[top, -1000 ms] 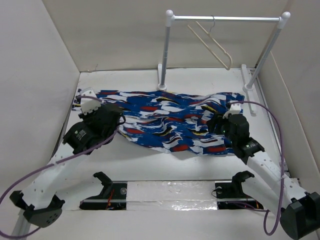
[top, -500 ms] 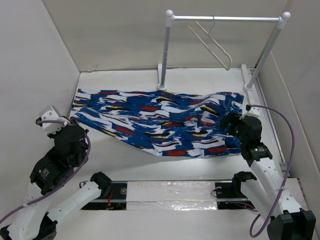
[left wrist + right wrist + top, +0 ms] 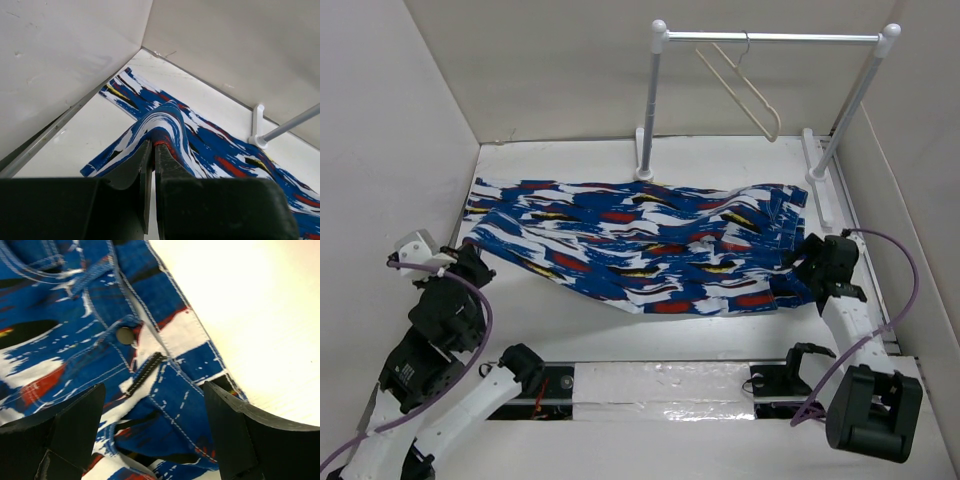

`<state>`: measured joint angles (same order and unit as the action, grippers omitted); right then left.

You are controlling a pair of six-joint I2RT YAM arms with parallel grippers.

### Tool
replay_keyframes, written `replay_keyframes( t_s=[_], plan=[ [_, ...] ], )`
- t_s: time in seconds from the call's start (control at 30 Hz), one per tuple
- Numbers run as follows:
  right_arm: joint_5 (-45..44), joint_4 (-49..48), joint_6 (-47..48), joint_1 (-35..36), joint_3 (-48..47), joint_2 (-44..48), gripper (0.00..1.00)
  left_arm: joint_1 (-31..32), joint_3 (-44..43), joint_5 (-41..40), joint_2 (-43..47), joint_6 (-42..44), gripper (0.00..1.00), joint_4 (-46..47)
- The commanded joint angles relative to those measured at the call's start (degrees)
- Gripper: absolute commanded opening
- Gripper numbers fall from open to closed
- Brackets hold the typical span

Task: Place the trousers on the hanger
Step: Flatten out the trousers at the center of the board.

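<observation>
The blue streaked trousers (image 3: 640,245) lie spread across the table, legs to the left and waistband to the right. My left gripper (image 3: 472,258) is shut on a fold of a leg end and lifts it into a ridge; in the left wrist view the cloth (image 3: 210,145) is pinched at the left gripper's (image 3: 153,145) tips. My right gripper (image 3: 798,262) is open just above the waistband; the right wrist view shows the right gripper (image 3: 154,387) wide apart over the button and fly of the trousers (image 3: 100,315). The cream hanger (image 3: 745,90) hangs on the rail.
A white two-post rail stand (image 3: 770,37) stands at the back right, its feet on the table behind the trousers. White walls close in the table on the left, back and right. The rail's foot (image 3: 257,125) shows in the left wrist view.
My left arm drew back toward the near left and the trouser leg now stretches that way. My right gripper opened, let go of the waistband and backed off to the right.
</observation>
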<state>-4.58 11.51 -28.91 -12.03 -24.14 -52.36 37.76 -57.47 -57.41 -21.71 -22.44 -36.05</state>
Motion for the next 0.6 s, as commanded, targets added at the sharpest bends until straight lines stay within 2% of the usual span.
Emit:
replay_keyframes(
  t_s=[0.0, 0.13, 0.27, 0.3, 0.37, 0.4, 0.43, 0.5, 0.57],
  plan=[
    [3.4, -2.5, -1.5, -1.5, 0.3, -1.4, 0.83, -0.2, 0.1, -0.4, 3.7, 3.2, 0.00, 7.2],
    [3.6, -2.1, -2.6, -2.0, 1.8, -2.6, 0.78, -0.2, 0.0, 0.6, 7.6, 3.6, 0.00, 8.5],
    [2.0, 5.1, -3.3, -2.0, 2.1, 1.0, 0.75, -0.2, 0.3, 4.4, 10.4, 3.6, 0.00, 8.8],
    [2.3, 6.1, -3.6, -2.0, 2.5, 2.9, 0.68, -0.2, 0.3, 5.2, 10.6, 3.7, 0.00, 8.7],
    [0.4, 6.4, -5.2, -2.0, 3.6, 7.7, 0.64, -0.2, 0.5, 6.3, 10.7, 2.9, 0.00, 8.5],
    [-0.9, 5.6, -6.1, -2.0, 4.9, 8.8, 0.56, -0.2, 0.7, 7.0, 11.1, 2.8, 0.00, 8.7],
    [-1.5, 5.1, -6.4, -2.0, 5.1, 8.5, 0.53, -0.2, 0.9, 7.7, 11.3, 2.7, 0.00, 9.1],
    [-2.0, 2.1, -5.6, -2.0, 4.4, 5.2, 0.52, -0.2, 1.7, 8.7, 12.6, 3.0, 0.00, 10.0],
    [-2.1, 0.5, -4.1, -2.0, 2.8, -3.1, 0.52, -0.2, 2.4, 8.6, 13.5, 3.6, 0.00, 10.6]
  ],
)
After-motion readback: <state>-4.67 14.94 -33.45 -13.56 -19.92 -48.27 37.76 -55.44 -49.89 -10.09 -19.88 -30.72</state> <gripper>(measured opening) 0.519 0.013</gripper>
